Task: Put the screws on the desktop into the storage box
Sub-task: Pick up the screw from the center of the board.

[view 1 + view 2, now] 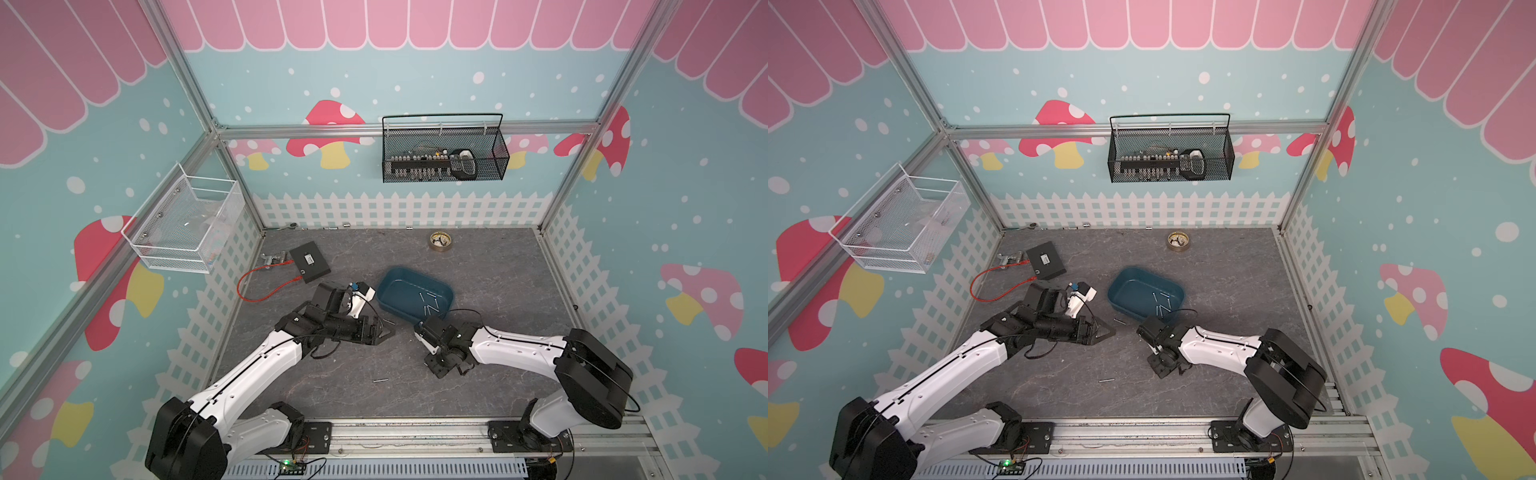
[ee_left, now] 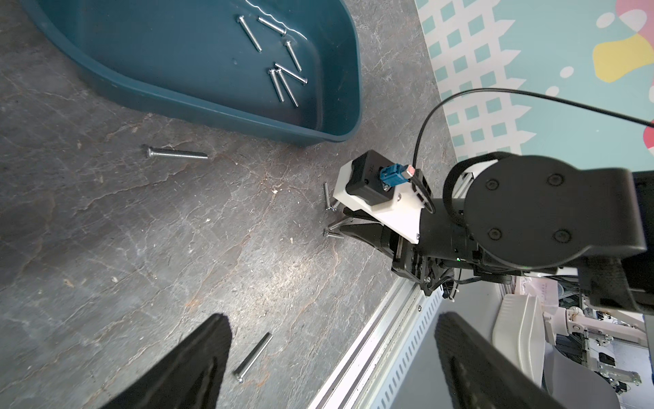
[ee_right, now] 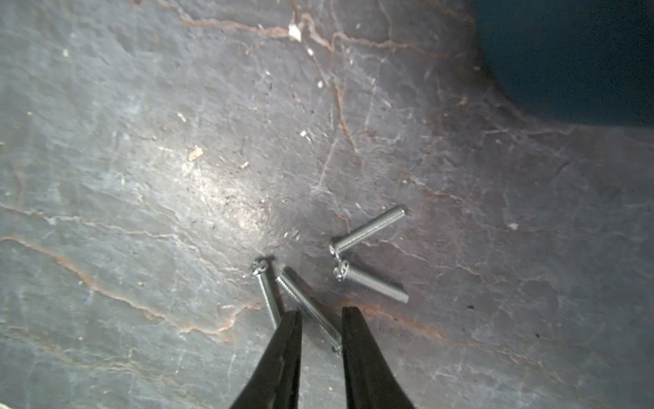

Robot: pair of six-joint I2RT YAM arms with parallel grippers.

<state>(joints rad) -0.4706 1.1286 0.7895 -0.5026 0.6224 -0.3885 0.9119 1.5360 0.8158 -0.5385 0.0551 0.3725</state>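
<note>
Right pincer [image 3: 321,315]: narrowly parted, tips down on the worktop [image 3: 141,177] astride one screw [image 3: 308,311], which is not visibly clamped.
Grip: I would close squarely across the shank. It lies aslant and may roll or nudge the three neighbouring screws [image 3: 368,230].
Left pincer [image 2: 336,357]: wide apart and empty.
Storage box [image 1: 383,293]: mid-worktop, nearer the back edge, just beyond the right pincer.
Contents: six screws [image 2: 283,81].
</note>
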